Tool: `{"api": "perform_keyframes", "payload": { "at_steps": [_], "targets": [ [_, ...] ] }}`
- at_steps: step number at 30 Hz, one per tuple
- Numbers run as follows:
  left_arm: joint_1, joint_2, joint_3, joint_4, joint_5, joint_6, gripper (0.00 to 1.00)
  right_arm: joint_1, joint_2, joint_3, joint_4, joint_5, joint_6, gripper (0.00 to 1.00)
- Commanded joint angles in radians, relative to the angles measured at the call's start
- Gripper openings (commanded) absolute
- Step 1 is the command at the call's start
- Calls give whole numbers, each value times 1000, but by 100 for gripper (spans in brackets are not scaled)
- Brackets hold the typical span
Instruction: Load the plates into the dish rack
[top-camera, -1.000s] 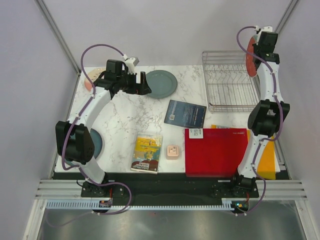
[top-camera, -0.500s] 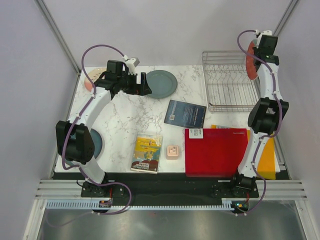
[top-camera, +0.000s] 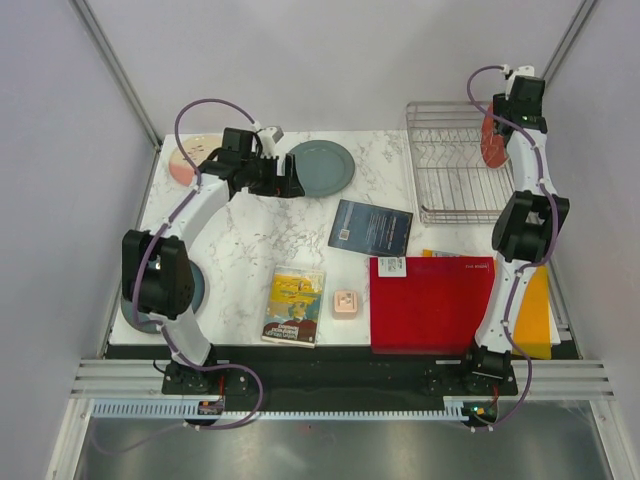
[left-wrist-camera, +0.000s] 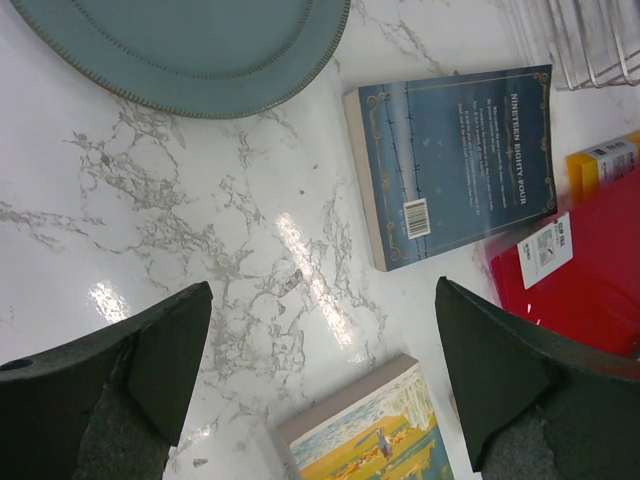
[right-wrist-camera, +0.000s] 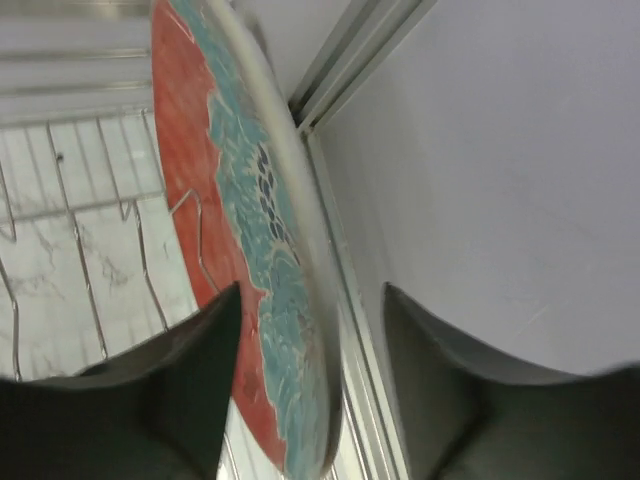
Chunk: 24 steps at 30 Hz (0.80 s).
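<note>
The red plate with teal pattern (top-camera: 488, 146) (right-wrist-camera: 235, 200) stands on edge at the right end of the dish rack (top-camera: 440, 213) (right-wrist-camera: 90, 230). My right gripper (top-camera: 500, 122) (right-wrist-camera: 312, 298) is open around its rim, with a gap on the right side. The grey-green plate (top-camera: 322, 167) (left-wrist-camera: 190, 50) lies flat at the back of the table. My left gripper (top-camera: 291, 180) (left-wrist-camera: 322, 290) hovers open just left of it, holding nothing. A cream-and-pink plate (top-camera: 183, 160) lies at the back left. The dark teal plate (top-camera: 196, 290) is partly hidden under my left arm.
A dark blue book (top-camera: 371, 227) (left-wrist-camera: 460, 160) lies mid-table. A yellow-covered book (top-camera: 295, 306) (left-wrist-camera: 375, 430) and a small pink block (top-camera: 346, 302) sit near the front. A red mat (top-camera: 432, 303) (left-wrist-camera: 590, 285) over a yellow sheet (top-camera: 537, 320) lies front right.
My right gripper has opened and let go of the red plate, which now stands in the rack. My left arm has lowered slightly.
</note>
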Motion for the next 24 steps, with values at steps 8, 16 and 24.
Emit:
{"api": "perform_keyframes", "payload": {
  "at_steps": [8, 16, 24],
  "targets": [
    [57, 203, 139, 41, -119, -95, 99, 47, -346, -142, 152, 15, -1, 86],
    [140, 445, 317, 84, -70, -161, 92, 331, -504, -350, 77, -313, 96, 87],
    [151, 617, 463, 145, -27, -250, 80, 423, -377, -292, 8, -440, 356, 82]
  ]
}}
